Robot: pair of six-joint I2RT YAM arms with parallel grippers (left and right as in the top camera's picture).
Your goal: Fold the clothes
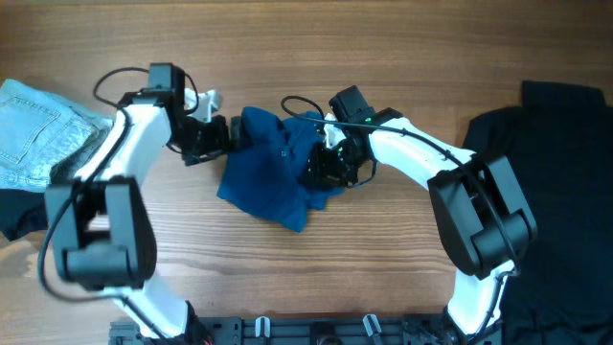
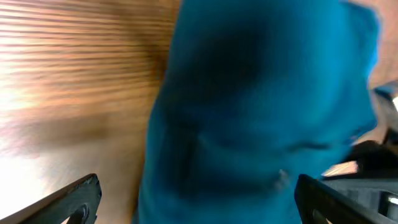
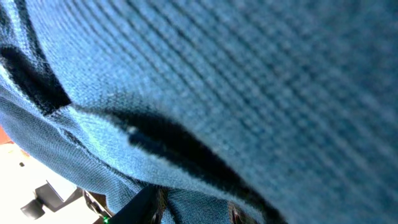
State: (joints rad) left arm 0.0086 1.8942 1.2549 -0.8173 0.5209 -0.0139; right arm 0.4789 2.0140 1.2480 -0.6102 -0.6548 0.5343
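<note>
The crumpled blue knit garment (image 1: 273, 168) lay bunched in the middle of the wooden table (image 1: 383, 259). It was creased and unfolded, with its edges tucked under, so we could read no clear long axis. It sat between the two arms, about equally near each. The left hand (image 1: 218, 136) was at its upper-left edge, fingers spread wide with cloth lying between them. The right hand (image 1: 328, 165) was buried in its right side, and we could not tell whether that hand was gripping.
</note>
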